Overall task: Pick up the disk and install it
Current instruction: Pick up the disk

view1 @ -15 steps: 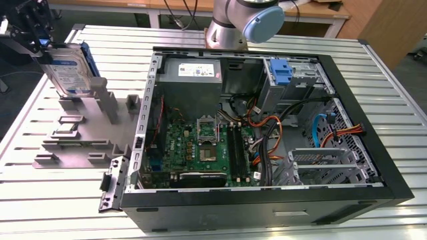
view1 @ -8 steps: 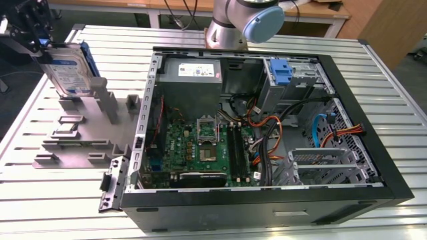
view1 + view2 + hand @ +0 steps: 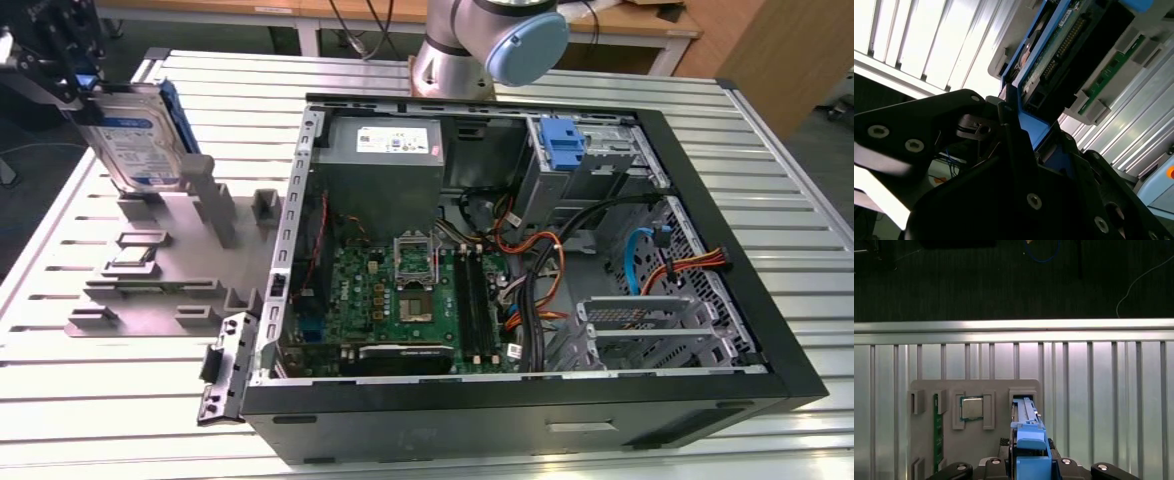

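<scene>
The disk [image 3: 134,140] is a silver-grey drive with a white-and-blue label in a blue carrier. It stands on edge at the exterior view's far left, over the back of a grey fixture plate [image 3: 174,290]. My gripper [image 3: 83,85] is shut on its upper end. In the first wrist view the carrier's blue edge [image 3: 1026,435] runs from my gripper [image 3: 1026,467] down to a fixture slot [image 3: 1022,392]; I cannot tell whether it still touches it. The second wrist view shows the disk's circuit-board side [image 3: 1064,45] and my fingers [image 3: 1009,130] clamped on the blue frame.
An open computer case [image 3: 787,380] lies on the slatted aluminium table [image 3: 80,400], with a drive bay and fixed blue bracket [image 3: 565,145], grey power supply [image 3: 387,140] and motherboard [image 3: 400,290]. The fixture also holds a processor chip [image 3: 972,408] and a memory stick [image 3: 936,432].
</scene>
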Robot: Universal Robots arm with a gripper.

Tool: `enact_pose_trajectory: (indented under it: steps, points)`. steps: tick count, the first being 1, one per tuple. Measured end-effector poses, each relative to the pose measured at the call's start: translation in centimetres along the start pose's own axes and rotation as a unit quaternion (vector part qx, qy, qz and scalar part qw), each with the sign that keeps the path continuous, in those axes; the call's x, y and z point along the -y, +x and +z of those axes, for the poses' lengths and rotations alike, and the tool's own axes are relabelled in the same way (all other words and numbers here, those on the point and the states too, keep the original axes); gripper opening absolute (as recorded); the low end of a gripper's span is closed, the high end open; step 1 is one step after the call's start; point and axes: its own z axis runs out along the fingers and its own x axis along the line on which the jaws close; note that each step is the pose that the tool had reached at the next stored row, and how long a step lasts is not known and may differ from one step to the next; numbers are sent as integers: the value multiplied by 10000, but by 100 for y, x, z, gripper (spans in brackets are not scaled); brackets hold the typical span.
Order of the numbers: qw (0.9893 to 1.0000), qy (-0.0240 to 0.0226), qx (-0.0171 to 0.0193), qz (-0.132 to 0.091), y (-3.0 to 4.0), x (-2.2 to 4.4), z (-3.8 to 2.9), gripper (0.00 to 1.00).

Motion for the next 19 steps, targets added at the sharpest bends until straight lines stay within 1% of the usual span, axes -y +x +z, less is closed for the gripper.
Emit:
enact_pose_trajectory:
  steps: [19]
  points:
    - [10000, 0, 0, 0, 0, 0, -47, 36]
